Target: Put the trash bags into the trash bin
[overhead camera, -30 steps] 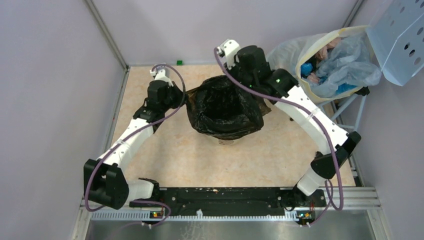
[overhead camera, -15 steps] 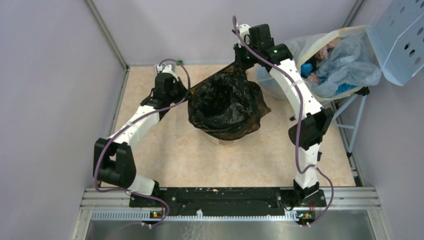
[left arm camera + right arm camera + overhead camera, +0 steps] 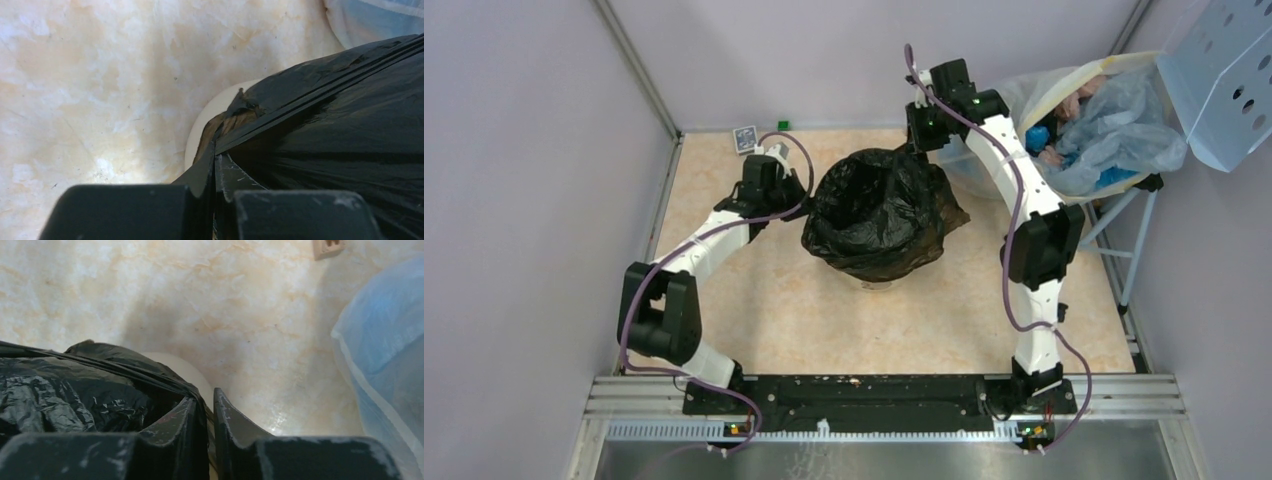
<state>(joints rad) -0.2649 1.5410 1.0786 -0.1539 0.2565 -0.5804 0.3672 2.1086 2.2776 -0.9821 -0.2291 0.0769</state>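
The black trash bag (image 3: pixel 879 215) lies open and draped over the trash bin in the middle of the table. The bin's cream wall shows below the film in the left wrist view (image 3: pixel 207 117) and in the right wrist view (image 3: pixel 186 371). My left gripper (image 3: pixel 798 190) is at the bag's left rim, shut on the black film (image 3: pixel 340 130), seen close up in the left wrist view (image 3: pixel 215 156). My right gripper (image 3: pixel 921 146) is at the far right rim, its jaws slightly open at the bag's edge (image 3: pixel 75 390), seen close up in the right wrist view (image 3: pixel 206 401).
A large translucent sack (image 3: pixel 1084 120) full of rubbish stands at the back right, close to my right arm, and shows in the right wrist view (image 3: pixel 385 350). A perforated light-blue panel (image 3: pixel 1224 70) hangs above it. A small blue card (image 3: pixel 744 138) and a green bit (image 3: pixel 782 125) lie by the back wall.
Both grippers moved with the bag's rim. The far edge, raised half a second ago, now sits lower over the bin. My left arm shifted right, uncovering the blue card.
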